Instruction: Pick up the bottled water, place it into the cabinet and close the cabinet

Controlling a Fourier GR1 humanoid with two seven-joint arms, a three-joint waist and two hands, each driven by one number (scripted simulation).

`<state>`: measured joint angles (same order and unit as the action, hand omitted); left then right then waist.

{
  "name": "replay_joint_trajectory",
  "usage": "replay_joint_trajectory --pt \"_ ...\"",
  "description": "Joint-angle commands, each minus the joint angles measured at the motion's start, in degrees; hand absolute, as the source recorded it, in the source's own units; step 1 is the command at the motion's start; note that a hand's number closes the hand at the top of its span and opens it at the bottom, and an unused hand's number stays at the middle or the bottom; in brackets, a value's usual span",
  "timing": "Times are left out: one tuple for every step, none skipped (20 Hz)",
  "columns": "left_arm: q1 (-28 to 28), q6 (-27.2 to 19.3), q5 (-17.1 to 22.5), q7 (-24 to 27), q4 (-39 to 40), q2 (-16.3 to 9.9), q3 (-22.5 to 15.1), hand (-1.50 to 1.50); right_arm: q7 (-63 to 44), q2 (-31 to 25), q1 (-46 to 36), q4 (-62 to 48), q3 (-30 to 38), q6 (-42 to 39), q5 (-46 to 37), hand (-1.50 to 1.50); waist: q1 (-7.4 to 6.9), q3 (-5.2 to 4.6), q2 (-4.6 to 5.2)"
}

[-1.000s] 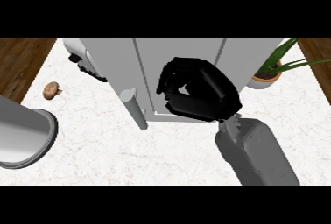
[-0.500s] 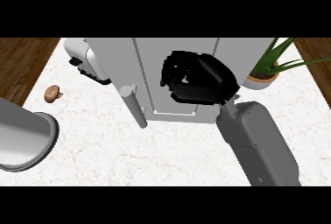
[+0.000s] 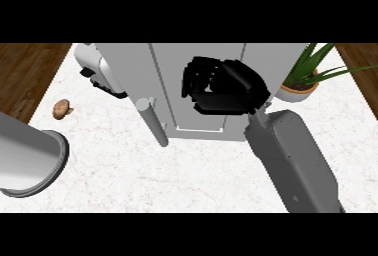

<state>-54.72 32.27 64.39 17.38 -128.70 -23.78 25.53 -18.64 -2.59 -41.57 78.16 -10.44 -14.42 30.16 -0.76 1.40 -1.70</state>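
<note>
Counter (image 3: 184, 170), robot hand (image 3: 221, 92) against cabinet (image 3: 199, 65)

A white marble tabletop with faint grey veining (image 3: 192, 175) is seen from steeply above and fills most of the view. Dark brown wooden plank flooring (image 3: 26, 75) is shown beyond its left edge, and again at the upper right corner. A green spiky-leaved plant in a round terracotta pot (image 3: 299, 90) is set near the tabletop's far right edge. The surfaces are lit evenly, with only soft shadows.
</note>
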Motion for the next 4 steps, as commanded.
replay_joint_trajectory --pt "0.36 0.32 1.96 -0.92 -0.02 -0.23 1.23 -1.5 1.18 2.42 -9.2 -9.92 4.54 1.78 0.82 1.5 -1.96 -1.4 2.17" --pt "2.42 0.51 0.47 -1.12 1.7 0.04 -0.83 -1.5 3.49 2.47 -8.04 -9.62 -0.49 4.99 0.88 1.5 -2.2 -1.46 2.27" --pt "0.9 0.39 2.8 -1.39 0.15 -1.47 2.02 -1.5 2.45 2.46 -9.72 -11.04 2.13 3.75 0.67 1.5 -2.95 -1.41 2.39" --pt "1.69 1.13 -0.39 -1.2 1.17 0.6 -0.11 -1.5 0.48 2.45 -10.21 -10.55 3.28 2.76 1.34 1.5 -2.32 -1.45 2.25"
